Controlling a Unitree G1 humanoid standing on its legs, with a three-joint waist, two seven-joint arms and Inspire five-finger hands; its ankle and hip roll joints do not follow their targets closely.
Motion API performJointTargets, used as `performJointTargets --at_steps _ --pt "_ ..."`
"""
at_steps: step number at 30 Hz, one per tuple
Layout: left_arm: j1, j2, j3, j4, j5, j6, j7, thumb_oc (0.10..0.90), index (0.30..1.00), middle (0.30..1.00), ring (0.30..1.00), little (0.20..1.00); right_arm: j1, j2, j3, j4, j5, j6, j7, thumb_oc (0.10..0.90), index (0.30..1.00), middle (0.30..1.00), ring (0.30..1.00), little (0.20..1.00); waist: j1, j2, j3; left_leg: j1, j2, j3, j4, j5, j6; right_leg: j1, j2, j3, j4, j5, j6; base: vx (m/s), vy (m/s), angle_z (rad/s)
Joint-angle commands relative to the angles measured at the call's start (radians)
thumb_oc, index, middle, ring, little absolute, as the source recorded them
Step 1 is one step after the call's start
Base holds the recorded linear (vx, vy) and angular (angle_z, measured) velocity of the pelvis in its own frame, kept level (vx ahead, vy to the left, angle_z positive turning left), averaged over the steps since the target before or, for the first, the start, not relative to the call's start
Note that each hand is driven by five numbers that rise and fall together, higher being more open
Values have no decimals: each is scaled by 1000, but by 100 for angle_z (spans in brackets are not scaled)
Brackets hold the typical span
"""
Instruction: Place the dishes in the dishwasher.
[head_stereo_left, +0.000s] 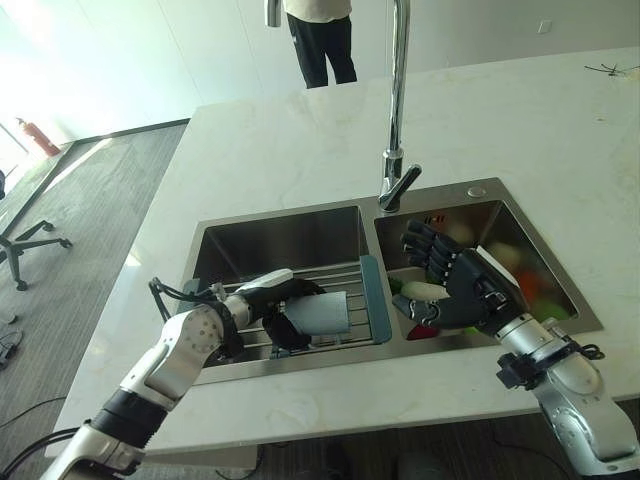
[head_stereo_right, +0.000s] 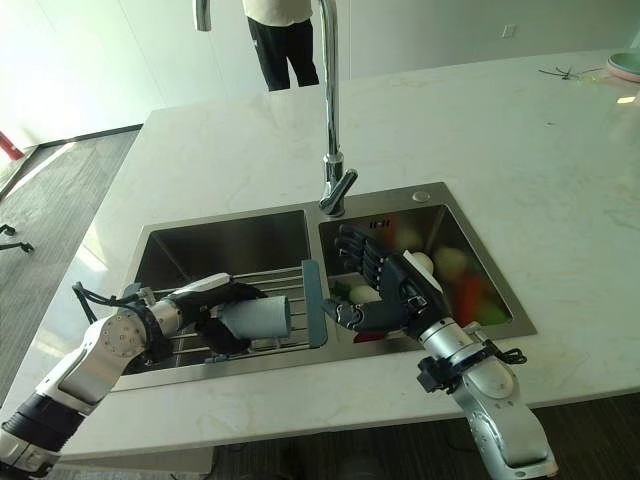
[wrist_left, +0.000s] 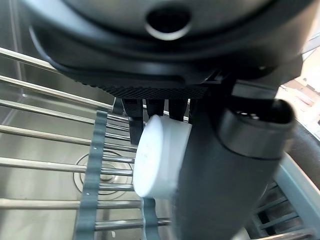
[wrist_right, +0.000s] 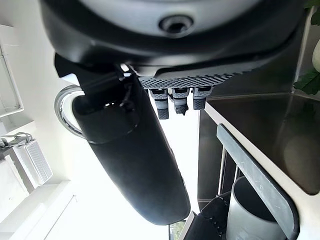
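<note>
A pale grey-blue cup (head_stereo_left: 322, 312) lies on its side on the wire rack (head_stereo_left: 310, 270) across the left sink basin. My left hand (head_stereo_left: 275, 325) is closing on it, fingers over the top and thumb (wrist_left: 225, 165) beneath; the cup's pale base (wrist_left: 160, 155) sits between them. My right hand (head_stereo_left: 455, 280) hovers open, fingers straight, above the right basin (head_stereo_left: 560, 300). Beneath it lie a white item (head_stereo_left: 420, 292), a red one (head_stereo_left: 422, 330) and blurred green and orange things. The right wrist view shows the rack's grey-blue end bar (wrist_right: 255, 175) and the cup (wrist_right: 250, 210).
A tall chrome faucet (head_stereo_left: 398, 100) rises behind the divide between the basins. The marble counter (head_stereo_left: 280, 150) surrounds the sink. A person (head_stereo_left: 320, 40) stands beyond the far edge. An office chair (head_stereo_left: 20, 245) stands on the floor at the left.
</note>
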Motion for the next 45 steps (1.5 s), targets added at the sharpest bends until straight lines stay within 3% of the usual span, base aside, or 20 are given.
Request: performJointTargets --at_steps 1,11,16,24,32,36,41,45 --pt "-97 1 -1 9 23 -16 9 400 300 300 300 300 -123 8 -24 -63 -9 -95 10 800 900 900 900 900 -10 5 -42 65 64 15 150 -301 -49 -15 1 -61 -84 40 93 0 0 0" --pt "-18 -12 87 -29 -91 -57 162 400 300 300 300 300 -99 13 -46 -59 -12 -106 1 800 900 900 900 900 9 -3 -39 63 64 5 150 -297 -50 -9 -2 -74 -84 35 90 0 0 0" --pt "74 -69 196 -84 -270 -152 296 400 300 300 300 300 -90 31 -58 -67 -11 -117 -18 800 900 900 900 900 33 -11 -37 58 64 -14 150 -290 -55 -4 -7 -88 -84 31 87 0 0 0" --pt "184 -128 367 -233 -325 -320 411 400 300 300 300 300 -64 67 -96 -100 -28 -124 -33 800 900 900 900 900 75 -29 -42 40 53 -63 150 -280 -60 0 -6 -100 -84 17 76 -22 -15 8" --pt "222 -166 449 -306 -384 -427 516 400 300 300 300 300 -57 89 -102 -122 -39 -146 -47 800 900 900 900 900 99 -43 -51 31 51 -87 150 -273 -66 4 -6 -112 -84 7 67 -23 -24 11" --pt "242 -209 492 -329 -447 -510 592 400 300 300 300 300 -65 102 -103 -135 -32 -174 -62 800 900 900 900 900 119 -50 -59 23 55 -103 150 -265 -76 10 -7 -126 -84 -4 58 -27 -48 16" --pt "274 -237 531 -355 -481 -564 634 400 300 300 300 300 -72 114 -108 -164 0 -208 -75 800 900 900 900 900 146 -54 -61 19 64 -114 150 -256 -86 19 -10 -153 -84 -16 46 -24 -67 17" --pt "321 -265 568 -396 -546 -570 615 400 300 300 300 300 -74 119 -115 -191 28 -224 -83 800 900 900 900 900 178 -55 -53 13 78 -124 150 -242 -103 27 -12 -184 -84 -25 34 -14 -82 34"
